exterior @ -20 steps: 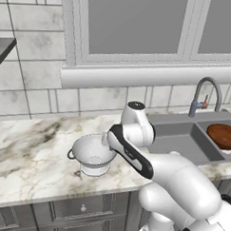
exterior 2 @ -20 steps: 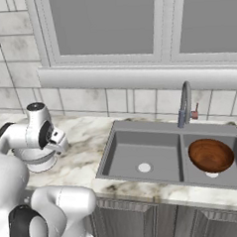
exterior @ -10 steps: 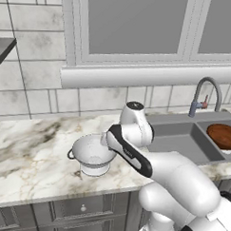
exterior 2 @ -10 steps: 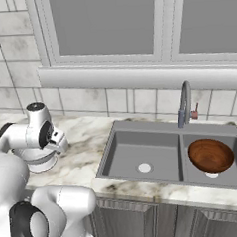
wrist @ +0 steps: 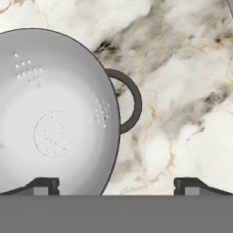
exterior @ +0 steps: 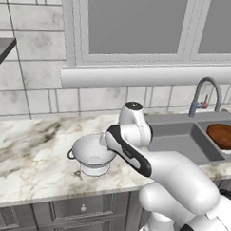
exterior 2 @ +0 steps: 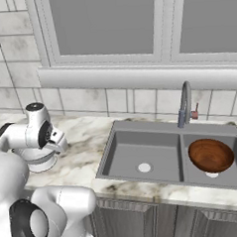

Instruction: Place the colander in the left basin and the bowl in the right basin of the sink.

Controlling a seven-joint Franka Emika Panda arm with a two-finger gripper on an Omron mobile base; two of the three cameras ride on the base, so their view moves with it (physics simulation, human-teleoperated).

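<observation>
The white-silvery colander (exterior: 93, 154) stands upright on the marble counter, left of the sink (exterior 2: 116, 126). In the hand view I look straight down into the colander (wrist: 54, 113), and one dark loop handle (wrist: 132, 104) sticks out beside it. My gripper (wrist: 116, 185) hovers open just above its rim; one fingertip (wrist: 43, 184) is over the inside of the colander and the other is over bare counter. Nothing is held. The reddish-brown bowl (exterior 2: 210, 154) lies in the right basin (exterior 2: 236, 150). The left basin (exterior 2: 142, 156) holds only its pale drain.
A grey arched faucet (exterior 2: 185, 104) rises behind the ridge between the basins. The tiled wall and window sill (exterior: 138, 75) run along the back of the counter. A dark shelf edge (exterior: 4, 48) juts in at the upper left. Cabinet fronts lie below the counter (exterior: 35, 147).
</observation>
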